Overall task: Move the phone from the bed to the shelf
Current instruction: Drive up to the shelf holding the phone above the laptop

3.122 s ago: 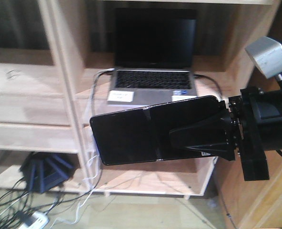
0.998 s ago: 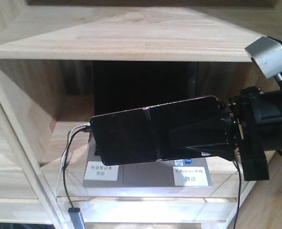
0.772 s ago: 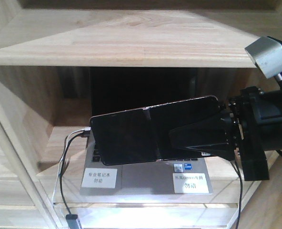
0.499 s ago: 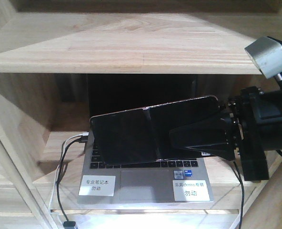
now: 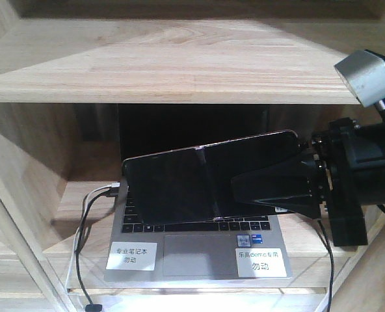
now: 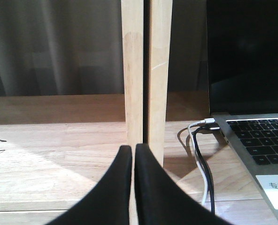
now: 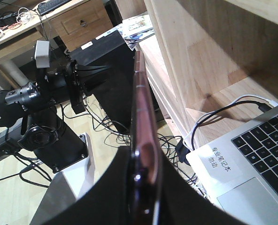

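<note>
Right gripper [image 5: 270, 188] comes in from the right edge of the front view, its black fingers clamped on one end of the phone [image 5: 205, 185]. It holds the phone in mid-frame, roughly level and tilted up a little to the right, in the air before the shelf [image 5: 173, 65] and above the open laptop [image 5: 199, 247]. So the carrying part looks finished, and the setting down is not yet done. A plank spans the upper part of the frame and the laptop's compartment opens below it.

From the left wrist view, the left gripper [image 6: 133, 159] sits at bottom centre, fingers pressed together on nothing, pointing at an upright post of the shelf, with cables [image 6: 200, 150] and the laptop's corner at the right.

From the right wrist view, the phone shows edge-on, a pinkish rim running up from the fingers at bottom centre. The laptop keyboard lies at lower right.
</note>
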